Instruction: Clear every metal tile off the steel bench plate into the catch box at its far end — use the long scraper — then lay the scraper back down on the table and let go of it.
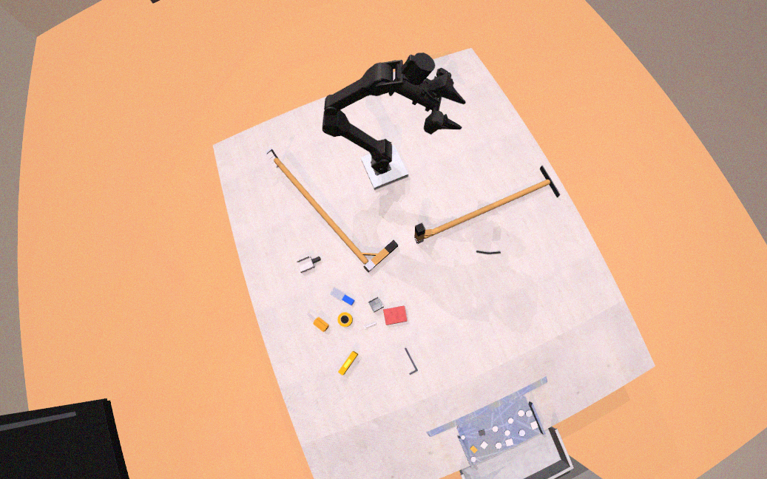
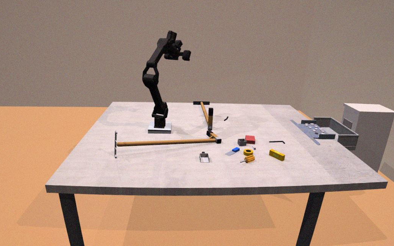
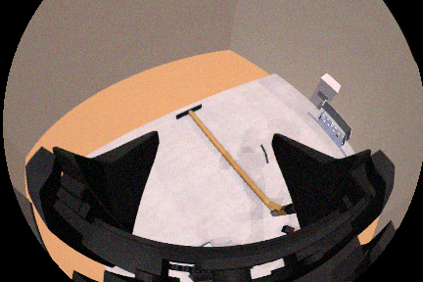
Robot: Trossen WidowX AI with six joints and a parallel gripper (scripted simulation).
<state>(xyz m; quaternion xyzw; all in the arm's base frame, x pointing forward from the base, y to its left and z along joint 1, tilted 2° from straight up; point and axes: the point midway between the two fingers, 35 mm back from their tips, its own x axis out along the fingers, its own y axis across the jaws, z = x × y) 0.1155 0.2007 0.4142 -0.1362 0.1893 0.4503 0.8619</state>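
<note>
My gripper (image 1: 462, 114) (image 3: 216, 138) is open and empty, high above the table near the arm's base. A long wooden-handled tool with a wide black blade, the scraper by its look (image 1: 487, 211) (image 2: 204, 111) (image 3: 225, 155), lies with its blade near the table's edge and its black-ended grip near the middle. In the wrist view it shows between the fingers, far below them. The steel plate (image 1: 493, 411) (image 2: 307, 132) bears several small tiles, mostly pale, with one dark tile (image 1: 481, 432) and one orange tile (image 1: 473, 449). The grey catch box (image 1: 561, 449) (image 2: 346, 140) adjoins its far end.
A second long wooden-handled tool (image 1: 320, 211) (image 2: 167, 142) with a thin metal head lies on the other side. A red block (image 1: 395, 315), yellow tape ring (image 1: 345, 313), yellow bar (image 1: 347, 362), hex key (image 1: 413, 361) and dark curved strip (image 1: 487, 252) lie on the table.
</note>
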